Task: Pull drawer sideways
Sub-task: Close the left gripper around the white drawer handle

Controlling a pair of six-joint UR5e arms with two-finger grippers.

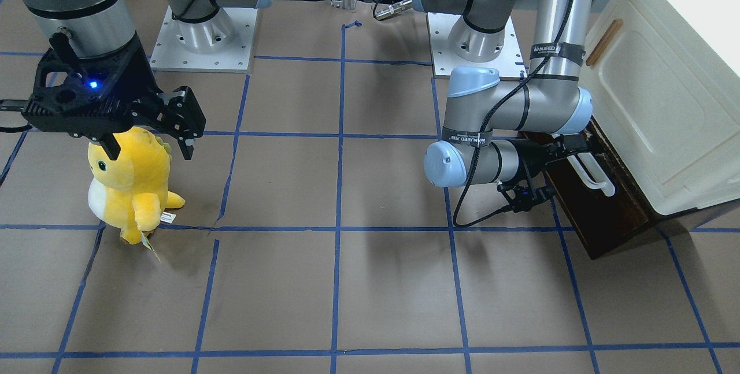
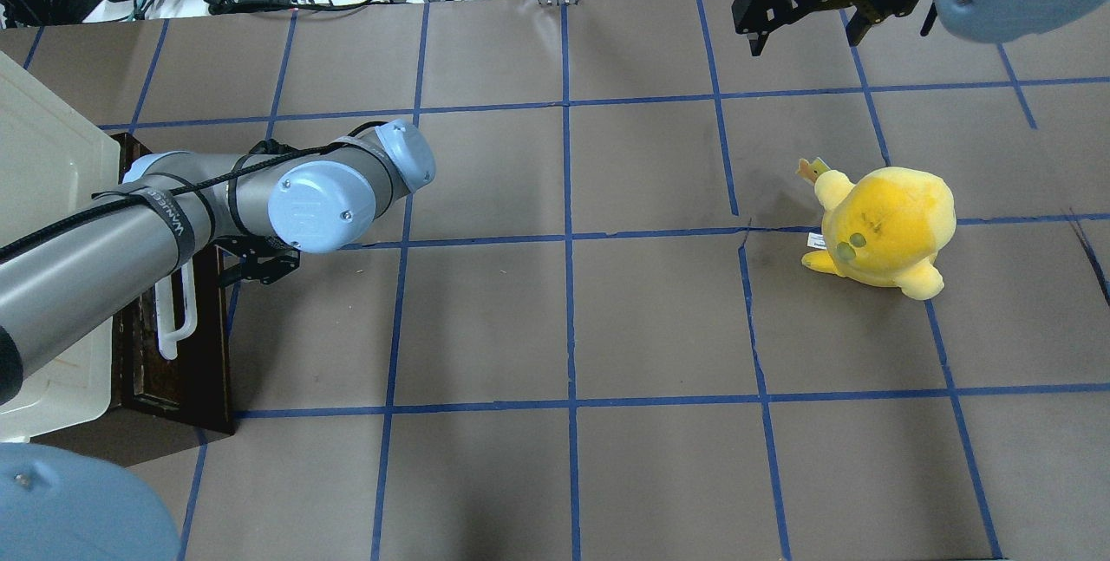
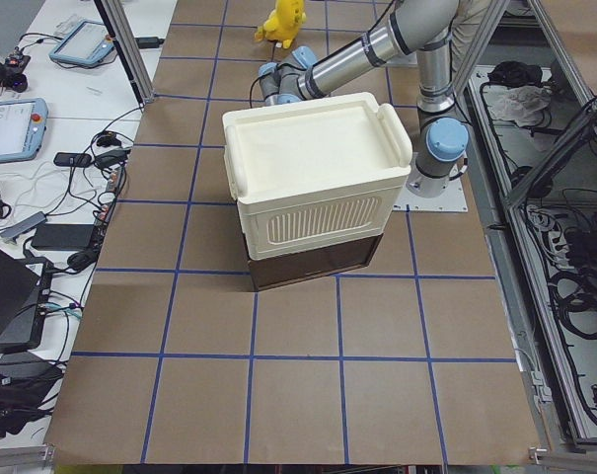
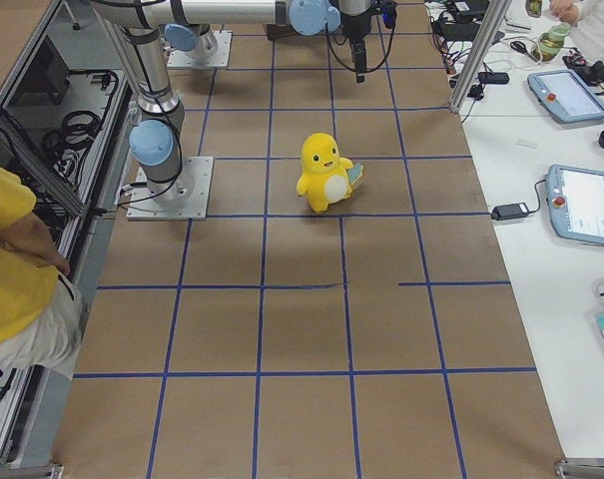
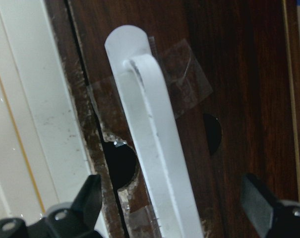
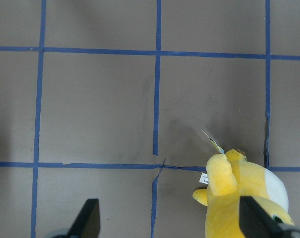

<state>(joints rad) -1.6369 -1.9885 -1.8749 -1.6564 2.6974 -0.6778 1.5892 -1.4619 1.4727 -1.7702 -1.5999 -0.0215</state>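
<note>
The drawer has a dark brown worn wooden front and lies low under the cream cabinet. It looks shut or nearly shut. Its long white bar handle runs along the front and also shows in the overhead view. In the left wrist view the handle passes between the two black fingers. My left gripper is open and straddles the handle without gripping it. My right gripper is open and empty, hovering above the table far from the drawer.
A yellow plush toy stands under my right gripper, also in the right wrist view. The cabinet has a door with a small wooden handle. A person in yellow stands beside the table.
</note>
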